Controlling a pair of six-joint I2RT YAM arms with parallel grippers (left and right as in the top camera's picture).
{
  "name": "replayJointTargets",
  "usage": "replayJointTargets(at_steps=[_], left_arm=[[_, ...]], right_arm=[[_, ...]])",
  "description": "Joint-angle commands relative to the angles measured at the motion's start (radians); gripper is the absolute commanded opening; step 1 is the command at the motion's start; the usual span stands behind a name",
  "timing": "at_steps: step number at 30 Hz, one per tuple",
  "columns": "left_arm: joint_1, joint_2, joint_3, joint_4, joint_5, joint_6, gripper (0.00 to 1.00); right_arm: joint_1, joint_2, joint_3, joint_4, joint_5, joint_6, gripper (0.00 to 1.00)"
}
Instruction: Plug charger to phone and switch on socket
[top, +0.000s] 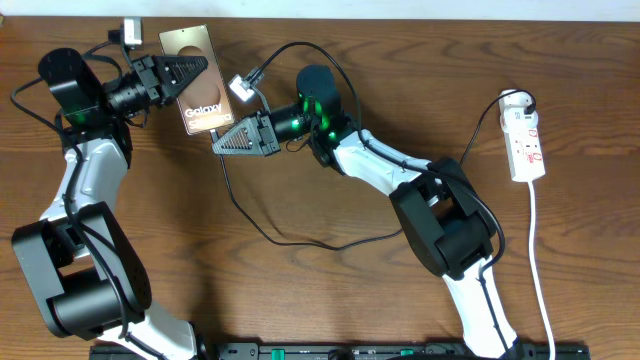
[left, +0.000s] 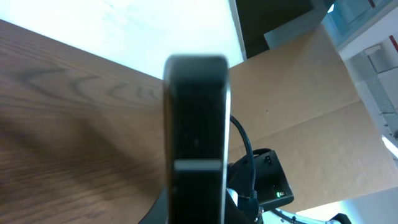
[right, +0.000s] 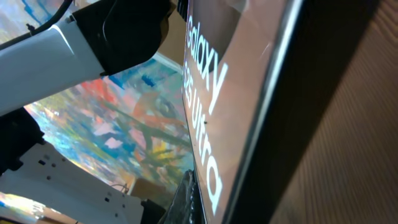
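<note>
At the far left of the wooden table (top: 330, 300) the left gripper (top: 198, 72) reaches toward the right and is clamped on the phone (top: 205, 105), one dark finger lying across its upper face; the phone is off the table near the top edge of the overhead view, tilted, with its dark oval toward the far end and the white "Galaxy" lettering toward the near end; in the left wrist view the phone (left: 196, 124) stands edge-on as a dark upright bar in the middle of the frame; in the right wrist view the phone (right: 211, 124) fills the frame at a slant, its "Galaxy S25 Ultra" lettering very close to the lens; just beside the phone's near end is the right gripper (top: 218, 141), a dark wedge pointing left with its tip right at the phone's lower corner; from above the fingers taper to one point, and I cannot tell whether they are parted or pinching anything; the charger (top: 270, 238) runs as a thin black cable from under that tip, down and around in a loose loop on the table, then right behind the right arm; its connector tip is hidden; at the far right, well apart from the phone, the socket (top: 527, 145) lies lengthways with a black plug (top: 520, 99) at its far end and its white cord (top: 540, 270) trailing toward the near edge.
</note>
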Motion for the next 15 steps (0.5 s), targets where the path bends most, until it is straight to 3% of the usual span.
replayJointTargets(at_steps=[1, 15], left_arm=[[-0.018, 0.0, 0.007, -0.002, 0.122, 0.032, 0.07], [-0.018, 0.0, 0.007, -0.002, 0.122, 0.032, 0.08]], right_arm=[[-0.042, 0.003, 0.021, 0.018, 0.17, 0.006, 0.01], [-0.055, 0.003, 0.021, 0.018, 0.235, 0.014, 0.01]])
